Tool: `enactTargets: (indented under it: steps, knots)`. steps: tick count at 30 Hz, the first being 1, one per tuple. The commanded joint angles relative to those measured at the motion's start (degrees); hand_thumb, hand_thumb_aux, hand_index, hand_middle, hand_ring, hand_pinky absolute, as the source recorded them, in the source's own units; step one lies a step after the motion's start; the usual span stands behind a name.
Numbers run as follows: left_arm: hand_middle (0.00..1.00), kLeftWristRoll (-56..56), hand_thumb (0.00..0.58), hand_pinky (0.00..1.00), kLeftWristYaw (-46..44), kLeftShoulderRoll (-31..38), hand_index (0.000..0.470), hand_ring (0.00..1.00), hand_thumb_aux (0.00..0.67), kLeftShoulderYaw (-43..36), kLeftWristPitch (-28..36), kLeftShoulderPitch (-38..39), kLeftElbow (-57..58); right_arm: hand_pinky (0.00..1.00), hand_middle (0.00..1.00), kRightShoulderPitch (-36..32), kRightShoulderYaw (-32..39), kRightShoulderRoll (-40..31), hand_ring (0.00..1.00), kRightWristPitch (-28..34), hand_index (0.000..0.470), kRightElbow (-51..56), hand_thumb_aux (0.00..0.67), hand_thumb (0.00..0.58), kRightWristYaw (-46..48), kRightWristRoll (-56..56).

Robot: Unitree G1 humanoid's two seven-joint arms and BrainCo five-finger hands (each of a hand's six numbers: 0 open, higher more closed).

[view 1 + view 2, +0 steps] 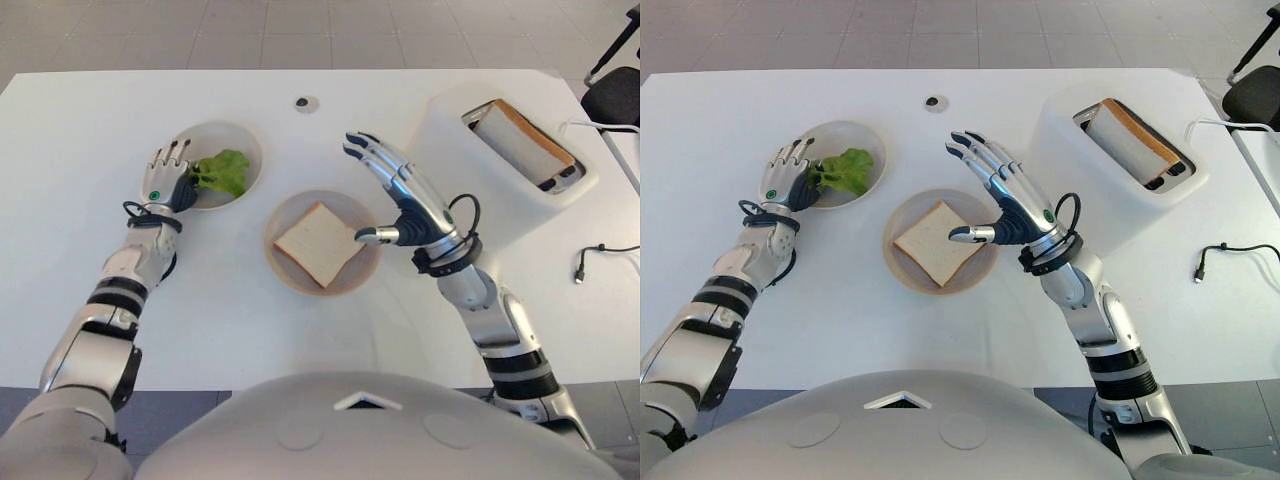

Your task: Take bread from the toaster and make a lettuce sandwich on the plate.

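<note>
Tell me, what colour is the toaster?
The toaster is white, clearest in the left eye view.

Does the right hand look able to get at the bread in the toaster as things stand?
Probably yes. The right hand is open and empty at the plate's right edge, the toaster stands just to its right, and the bread sticks up from the slot with nothing between.

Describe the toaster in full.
The toaster is a white, smooth, rounded box, plastic by its look, standing upright on the table at the far right. Its dark top slot holds one bread slice, brown-crusted, sticking out. The right hand, fingers spread, is beside it, apparently not touching.
</note>
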Motion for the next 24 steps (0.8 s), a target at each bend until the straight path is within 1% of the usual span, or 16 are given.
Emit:
enactTargets:
  steps: [1,3,6,9,12,14,18,21,24]
  knots:
    - [0.0,-8.7,0.58,0.0,-1.6,-1.0,0.47,0.0,0.67,4.5,-5.6,6.0,-14.1,0.0,0.0,0.4,-2.9,0.4,0.0,-0.5,0.0,-2.9,0.0,0.0,-1.1,1.6]
    - [0.0,-14.2,0.58,0.0,-4.2,-3.9,0.47,0.0,0.67,4.5,-9.5,8.7,-21.2,0.0,0.0,0.7,-5.9,0.2,0.0,-0.2,0.0,-4.6,0.0,0.0,-1.9,2.5]
    - [0.0,-17.0,0.58,0.0,-8.0,-8.8,0.47,0.0,0.67,0.8,-11.8,11.4,-27.1,0.0,0.0,0.9,-11.2,-1.0,0.0,0.1,0.0,-5.5,0.0,0.0,-2.4,4.3]
    - [0.0,-15.5,0.58,0.0,-10.7,-13.7,0.47,0.0,0.67,-4.4,-13.3,12.0,-26.3,0.0,0.0,1.3,-16.3,-3.1,0.0,0.0,0.0,-5.9,0.0,0.0,-2.0,5.7]
    - [0.0,-12.2,0.58,0.0,-11.9,-16.2,0.47,0.0,0.67,-9.3,-14.5,12.5,-23.4,0.0,0.0,1.2,-21.7,-5.0,0.0,0.1,0.0,-6.4,0.0,0.0,-1.8,7.4]
    - [0.0,-9.4,0.58,0.0,-12.2,-16.4,0.47,0.0,0.67,-11.6,-15.1,12.6,-21.5,0.0,0.0,1.4,-25.6,-6.3,0.0,0.4,0.0,-6.6,0.0,0.0,-1.8,8.3]
    - [0.0,-4.3,0.58,0.0,-10.9,-13.0,0.47,0.0,0.67,-11.6,-15.2,12.5,-21.4,0.0,0.0,3.2,-33.2,-8.7,0.0,1.0,0.0,-6.5,0.0,0.0,-1.6,8.8]
    - [0.0,-2.2,0.58,0.0,-10.4,-9.2,0.47,0.0,0.67,-9.1,-14.8,12.9,-24.1,0.0,0.0,4.6,-37.5,-10.5,0.0,2.4,0.0,-5.2,0.0,0.0,-1.2,7.7]
    - [0.0,-2.1,0.58,0.0,-10.6,-7.0,0.47,0.0,0.67,-6.4,-13.7,14.3,-28.4,0.0,0.0,6.2,-39.5,-12.2,0.0,4.5,0.0,-1.9,0.0,0.0,-0.6,5.0]
